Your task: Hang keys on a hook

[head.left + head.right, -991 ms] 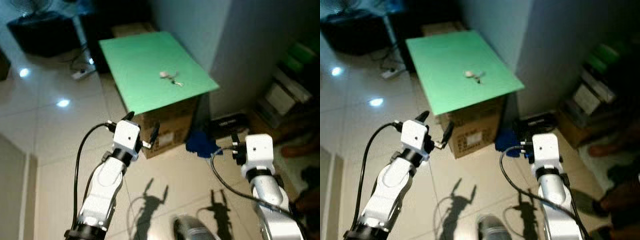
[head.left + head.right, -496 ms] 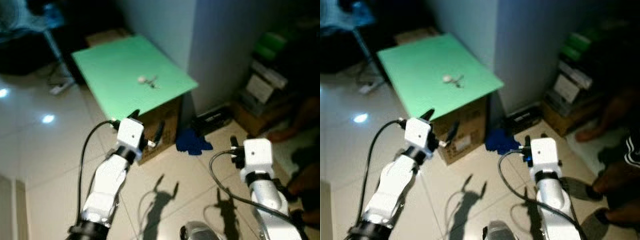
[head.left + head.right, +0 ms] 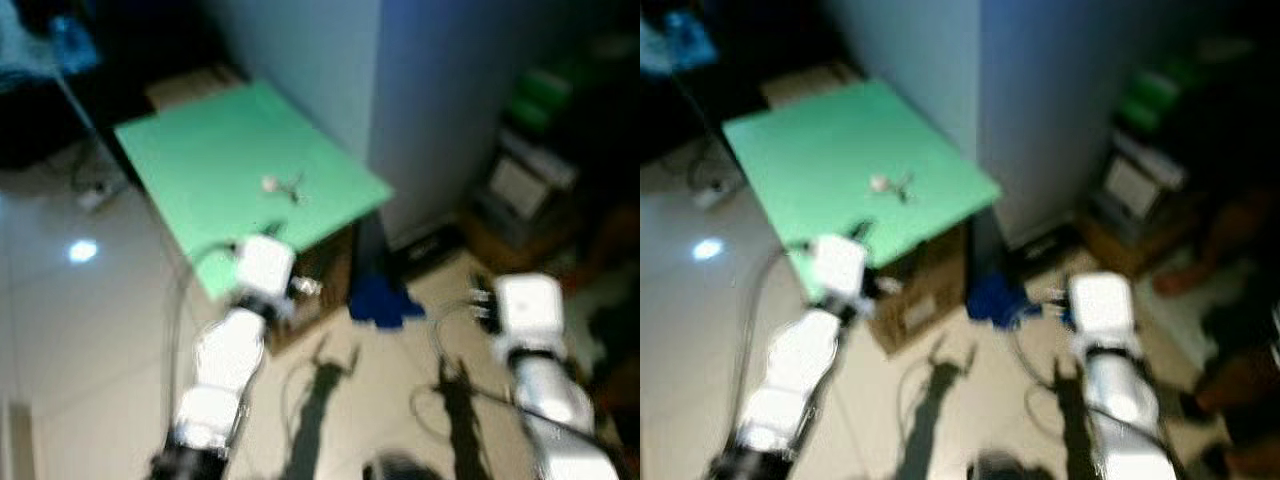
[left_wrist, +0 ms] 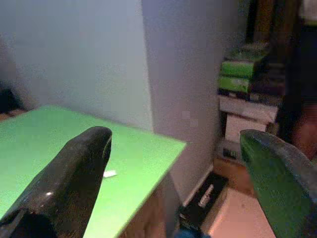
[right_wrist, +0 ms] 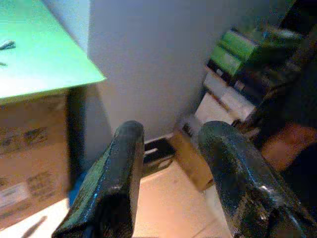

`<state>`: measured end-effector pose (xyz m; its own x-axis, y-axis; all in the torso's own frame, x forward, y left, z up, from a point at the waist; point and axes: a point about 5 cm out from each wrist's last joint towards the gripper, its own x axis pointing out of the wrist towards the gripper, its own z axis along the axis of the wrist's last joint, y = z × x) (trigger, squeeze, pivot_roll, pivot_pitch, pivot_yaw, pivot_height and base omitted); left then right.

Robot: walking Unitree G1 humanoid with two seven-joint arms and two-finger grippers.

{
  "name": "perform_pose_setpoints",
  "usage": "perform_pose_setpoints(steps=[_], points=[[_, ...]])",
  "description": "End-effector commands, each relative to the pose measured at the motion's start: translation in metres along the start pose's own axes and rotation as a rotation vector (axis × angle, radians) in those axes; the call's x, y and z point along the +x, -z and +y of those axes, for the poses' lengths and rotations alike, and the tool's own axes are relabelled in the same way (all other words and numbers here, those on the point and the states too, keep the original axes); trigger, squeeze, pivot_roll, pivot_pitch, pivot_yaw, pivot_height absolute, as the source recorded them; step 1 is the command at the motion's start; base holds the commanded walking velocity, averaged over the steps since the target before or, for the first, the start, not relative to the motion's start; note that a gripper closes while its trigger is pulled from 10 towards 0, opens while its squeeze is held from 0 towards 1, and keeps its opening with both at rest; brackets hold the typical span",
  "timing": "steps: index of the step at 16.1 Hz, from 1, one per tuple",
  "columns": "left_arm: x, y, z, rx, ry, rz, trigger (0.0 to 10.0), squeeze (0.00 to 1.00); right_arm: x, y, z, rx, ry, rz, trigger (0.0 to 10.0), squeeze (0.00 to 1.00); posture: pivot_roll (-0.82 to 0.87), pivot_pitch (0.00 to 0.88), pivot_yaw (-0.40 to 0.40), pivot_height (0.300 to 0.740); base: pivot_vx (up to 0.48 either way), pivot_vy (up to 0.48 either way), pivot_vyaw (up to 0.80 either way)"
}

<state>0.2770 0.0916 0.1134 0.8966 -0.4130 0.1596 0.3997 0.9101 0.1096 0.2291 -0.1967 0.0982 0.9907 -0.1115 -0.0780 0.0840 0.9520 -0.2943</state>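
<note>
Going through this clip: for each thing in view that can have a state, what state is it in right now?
keys: lying loose on the green board, not picked up.
green board: flat on top of the cardboard box.
cardboard box: upright on the floor under the board.
left gripper: open, empty, short of the board's near edge.
right gripper: open, empty, raised above the floor.

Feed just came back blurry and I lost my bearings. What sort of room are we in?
Probably a storage corner of a home: glossy tiled floor, a green board laid on a cardboard box as a makeshift table with the keys on it, and stacked boxes against the wall.
</note>
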Motion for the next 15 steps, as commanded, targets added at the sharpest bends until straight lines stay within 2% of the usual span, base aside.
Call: perform_pose_setpoints(steps=[1, 6, 15], points=[[-0.0071, 0.0022, 0.0150, 0.031, -0.043, 0.016, 10.0, 0.00, 0.0014, -0.0089, 0.0098, 0.013, -0.032, -0.039, 10.0, 0.00, -0.22, 0.105, 0.049, 0.740, 0.394, 0.000, 0.00], [-0.0050, 0.0027, 0.0174, 0.043, -0.052, 0.018, 10.0, 0.00, 0.0012, -0.0064, 0.0124, -0.036, -0.057, -0.029, 10.0, 0.00, -0.22, 0.106, 0.060, 0.740, 0.398, 0.000, 0.00], [-0.0033, 0.0055, 0.0166, 0.041, -0.038, 0.030, 10.0, 0.00, 0.0001, -0.0059, 0.0136, -0.065, -0.061, -0.030, 10.0, 0.00, -0.22, 0.114, 0.069, 0.740, 0.396, 0.000, 0.80]])
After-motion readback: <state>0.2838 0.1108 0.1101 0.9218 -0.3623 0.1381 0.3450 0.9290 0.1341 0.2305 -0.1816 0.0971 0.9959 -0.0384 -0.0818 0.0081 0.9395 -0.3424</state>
